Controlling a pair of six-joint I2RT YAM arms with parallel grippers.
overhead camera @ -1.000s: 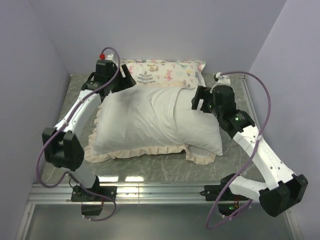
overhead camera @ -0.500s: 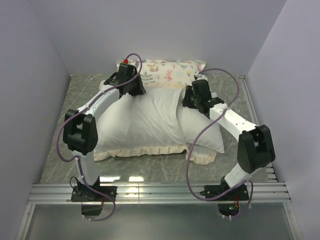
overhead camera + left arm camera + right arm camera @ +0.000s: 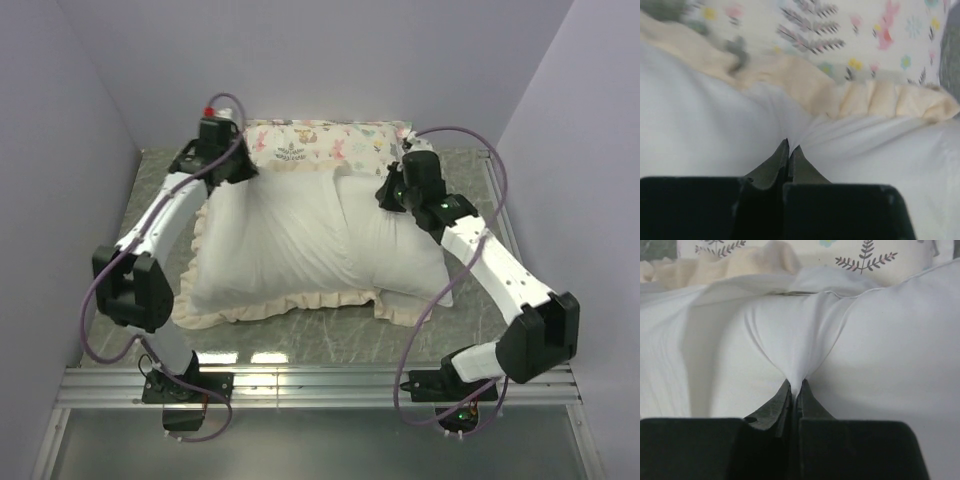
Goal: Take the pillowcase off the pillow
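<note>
The pillowcase [image 3: 270, 240] lies cream-white face up, with a ruffled frill along its front and left edges. The plump white pillow [image 3: 400, 250] sticks out of its right side. My left gripper [image 3: 243, 172] is at the pillowcase's far left corner. In the left wrist view it [image 3: 789, 145] is shut on a pinch of the white pillowcase cloth [image 3: 700, 125], just short of the frill [image 3: 880, 97]. My right gripper [image 3: 385, 197] is at the pillow's far edge. In the right wrist view it [image 3: 796, 385] is shut on a drawn-up fold of the pillow's [image 3: 900, 340] white cover.
A smaller animal-and-tree print pillow [image 3: 325, 140] leans against the back wall right behind both grippers. Side walls close in the grey marbled table [image 3: 150, 190]. A metal rail [image 3: 320, 378] runs along the near edge by the arm bases.
Both grippers went from open to shut on white cloth. The left gripper pulled back toward the far left corner. The right gripper shifted slightly right along the far edge.
</note>
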